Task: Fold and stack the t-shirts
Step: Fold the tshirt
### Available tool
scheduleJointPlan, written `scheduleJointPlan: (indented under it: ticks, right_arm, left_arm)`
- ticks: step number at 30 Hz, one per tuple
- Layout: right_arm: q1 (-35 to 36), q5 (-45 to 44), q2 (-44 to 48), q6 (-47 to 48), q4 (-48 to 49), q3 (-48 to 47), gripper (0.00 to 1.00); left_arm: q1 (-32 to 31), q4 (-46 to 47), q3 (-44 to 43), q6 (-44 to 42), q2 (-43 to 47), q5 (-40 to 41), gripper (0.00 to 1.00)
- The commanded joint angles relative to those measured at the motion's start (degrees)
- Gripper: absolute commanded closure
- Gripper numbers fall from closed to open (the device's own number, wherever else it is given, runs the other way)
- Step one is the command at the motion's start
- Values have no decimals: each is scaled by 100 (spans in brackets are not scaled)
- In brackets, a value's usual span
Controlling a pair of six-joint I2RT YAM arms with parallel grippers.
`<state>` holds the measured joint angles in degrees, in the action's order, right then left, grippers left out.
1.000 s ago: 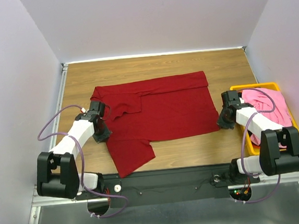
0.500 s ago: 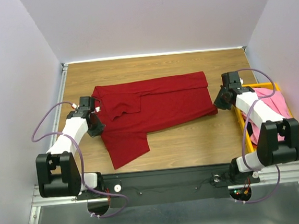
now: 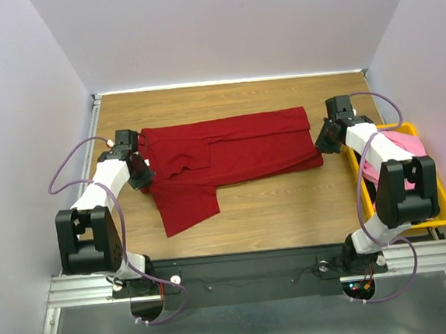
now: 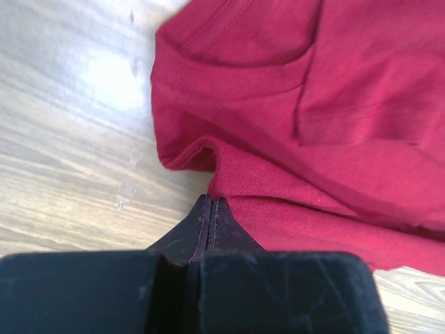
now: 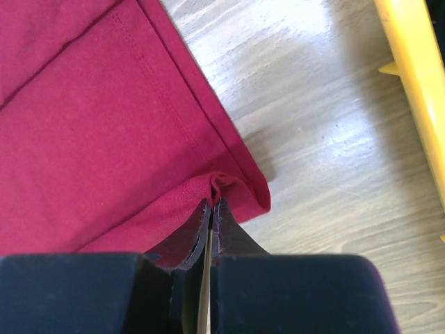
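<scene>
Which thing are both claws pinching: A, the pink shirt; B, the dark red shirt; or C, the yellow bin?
B: in the wrist views the left claw and the right claw are each shut on an edge of the dark red shirt.

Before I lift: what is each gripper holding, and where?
Both pinch the red shirt: left gripper at its left edge, right gripper at its right hem corner.

Bright, even overhead light with soft shadows, white glare on the table in wrist views
</scene>
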<state>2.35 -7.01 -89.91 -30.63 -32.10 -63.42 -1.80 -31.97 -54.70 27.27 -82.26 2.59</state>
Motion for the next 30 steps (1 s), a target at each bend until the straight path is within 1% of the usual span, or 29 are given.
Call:
scheduleJointPlan:
  ticks: [1, 12, 24, 30]
  right_arm:
    - [-24, -38, -150, 66, 81, -302, 99]
    - [-42, -152, -501, 136, 133, -461, 99]
    - [-77, -196, -677, 154, 265, -478, 99]
    - [-86, -258, -738, 145, 327, -522, 99]
  left_arm:
    - [92, 32, -410, -221, -79, 22, 100]
    - [119, 278, -604, -424, -651, -224, 100]
    - [128, 296, -920, -485, -792, -233, 100]
    - [136, 401, -841, -538, -871, -162, 100]
